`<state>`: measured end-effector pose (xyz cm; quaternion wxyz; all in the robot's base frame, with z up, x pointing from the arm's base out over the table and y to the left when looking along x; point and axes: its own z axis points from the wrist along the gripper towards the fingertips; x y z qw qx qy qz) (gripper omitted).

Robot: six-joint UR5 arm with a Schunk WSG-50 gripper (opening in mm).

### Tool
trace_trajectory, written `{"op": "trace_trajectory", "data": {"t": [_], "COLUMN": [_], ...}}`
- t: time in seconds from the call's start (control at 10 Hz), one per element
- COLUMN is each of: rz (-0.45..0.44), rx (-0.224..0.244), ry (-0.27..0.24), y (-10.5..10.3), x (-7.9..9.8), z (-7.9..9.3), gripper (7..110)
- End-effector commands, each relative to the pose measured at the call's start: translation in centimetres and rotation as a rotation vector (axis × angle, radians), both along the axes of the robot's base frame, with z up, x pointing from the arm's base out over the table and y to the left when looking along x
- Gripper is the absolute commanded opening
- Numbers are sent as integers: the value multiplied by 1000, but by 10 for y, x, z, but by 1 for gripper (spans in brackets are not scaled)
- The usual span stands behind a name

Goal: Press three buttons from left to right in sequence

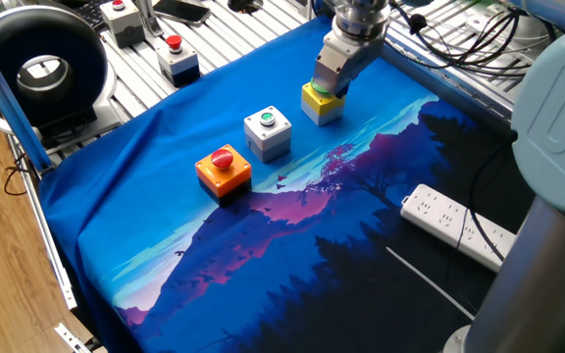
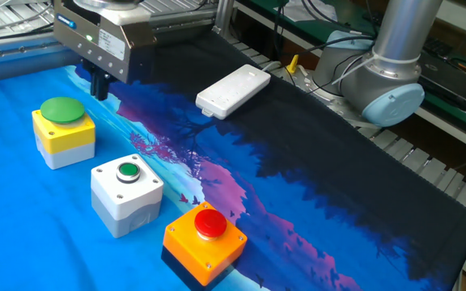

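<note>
Three button boxes stand in a row on the blue cloth. The orange box with the red dome (image 1: 224,169) (image 2: 205,242) is at the left of the row in one fixed view. The light grey box with the small green button (image 1: 268,132) (image 2: 128,194) is in the middle. The yellow box with the large green dome (image 1: 320,108) (image 2: 63,133) is at the right. My gripper (image 1: 328,86) (image 2: 99,87) hangs above and just beyond the yellow box, clear of the green dome (image 2: 61,110). Its dark fingertips are too small to tell whether there is a gap.
A white power strip (image 1: 459,227) (image 2: 233,90) lies on the dark part of the cloth. Two grey boxes with red buttons (image 1: 178,57) (image 1: 121,20) and a black round device (image 1: 37,64) stand on the metal table beyond the cloth. The arm's base (image 2: 387,73) is at the table's edge.
</note>
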<state>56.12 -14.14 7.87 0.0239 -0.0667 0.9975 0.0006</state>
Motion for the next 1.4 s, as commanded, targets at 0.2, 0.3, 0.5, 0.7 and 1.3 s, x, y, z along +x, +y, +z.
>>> {"op": "trace_trajectory", "data": {"t": [0.2,0.3,0.5,0.7,1.3], "rz": [4,12,34,42,1], "rx": [-24,-30,-38,-40,-1], "ry": [-17,-18,-36,-51,-37], "y": [-9,-10,-13,-13,-6], "x": [7,13,32,46,27], "z": [5,-1,-17,-30,-14], "gripper": [7,7,7,7,7]}}
